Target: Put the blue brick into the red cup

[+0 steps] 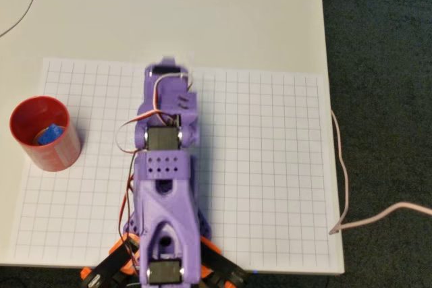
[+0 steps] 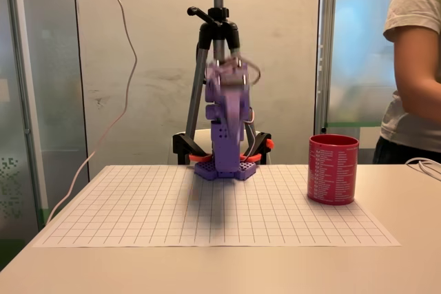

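Brick in cup
The blue brick [image 1: 49, 134] lies inside the red cup [image 1: 57, 156], far left; my gripper is shut and empty.

I see lots of open grid paper [image 1: 270, 166] right of my purple arm [image 1: 165, 187] in the overhead view. The red cup [image 1: 44, 133] stands alone at the paper's left edge.

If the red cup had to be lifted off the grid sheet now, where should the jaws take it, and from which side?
Probably the rim of the red cup, from above, one jaw inside and one outside the wall. It stands upright and open, and looks wide beside the folded arm, so spanning the body seems doubtful. Take the rim on the side away from the blue brick lying inside.
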You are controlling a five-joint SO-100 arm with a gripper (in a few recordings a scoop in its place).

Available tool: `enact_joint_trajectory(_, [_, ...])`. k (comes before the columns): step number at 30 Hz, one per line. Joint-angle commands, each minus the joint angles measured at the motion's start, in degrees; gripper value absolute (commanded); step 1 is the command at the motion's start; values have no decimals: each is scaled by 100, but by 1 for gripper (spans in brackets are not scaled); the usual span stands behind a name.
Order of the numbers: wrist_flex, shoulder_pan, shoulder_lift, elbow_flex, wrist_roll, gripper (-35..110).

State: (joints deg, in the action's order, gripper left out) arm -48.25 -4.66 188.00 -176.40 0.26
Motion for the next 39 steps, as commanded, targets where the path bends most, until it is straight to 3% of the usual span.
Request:
enact_joint_trajectory(1, [70, -176, 114, -281, 158, 0])
enact_joint_trajectory(39, [-176, -141, 114, -202, 422, 0])
